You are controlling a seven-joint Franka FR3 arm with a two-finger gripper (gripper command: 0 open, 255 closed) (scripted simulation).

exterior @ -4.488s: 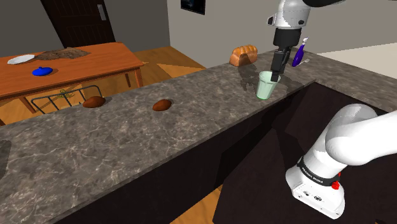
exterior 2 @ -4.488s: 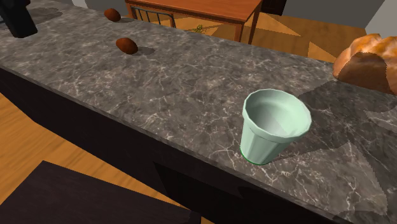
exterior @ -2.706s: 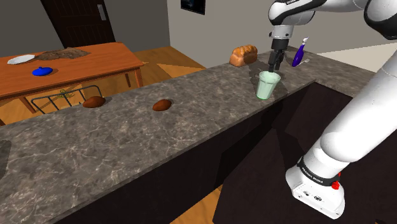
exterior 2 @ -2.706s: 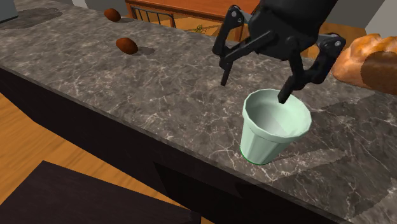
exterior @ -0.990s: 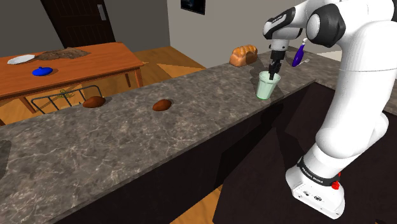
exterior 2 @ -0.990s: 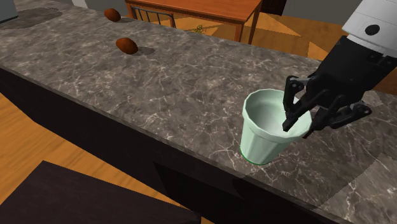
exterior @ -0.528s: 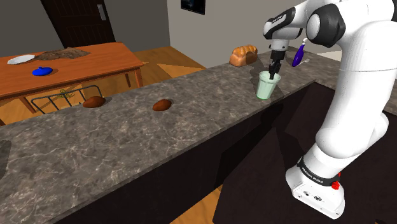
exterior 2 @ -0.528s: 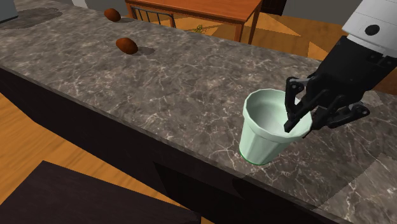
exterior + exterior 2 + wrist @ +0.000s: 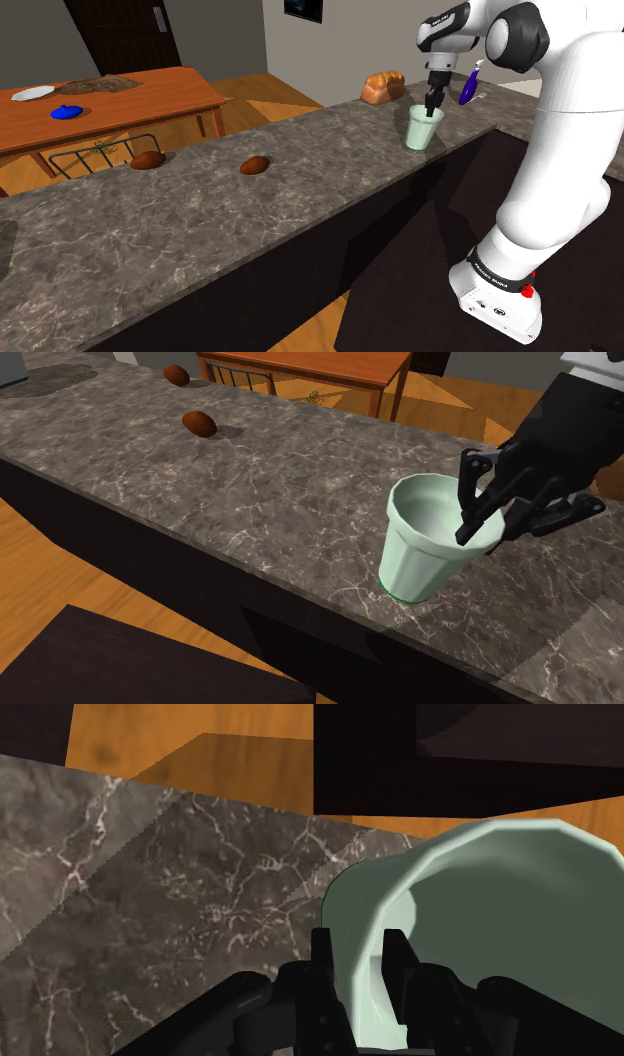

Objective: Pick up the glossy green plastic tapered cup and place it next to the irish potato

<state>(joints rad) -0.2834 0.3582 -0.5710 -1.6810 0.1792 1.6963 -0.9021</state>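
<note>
Shoulder view: The pale green cup [image 9: 421,127] stands upright at the right part of the dark marbled counter [image 9: 300,200], near its front edge. The gripper [image 9: 431,108] points down onto the cup's far rim. The fingers are nearly closed, with the cup wall between them. A bread loaf [image 9: 383,86] lies just beyond the cup. The brown potato [image 9: 255,165] lies well apart from the cup, toward the shoulder view's left. A second brown potato [image 9: 148,160] lies farther left again.

Second exterior view: The gripper [image 9: 485,524] clamps the cup [image 9: 425,557] at the rim on the second exterior view's right. One finger [image 9: 468,530] is inside the cup; the other is outside the wall. Whether the cup base touches the counter [image 9: 280,472] cannot be told. The brown potato [image 9: 199,423] and the second brown potato [image 9: 177,374] lie far off at upper left.

Wrist view: The gripper [image 9: 365,959] has its two fingers a narrow gap apart, both pressed to the cup [image 9: 490,914] wall. The counter [image 9: 150,874] lies below.
</note>
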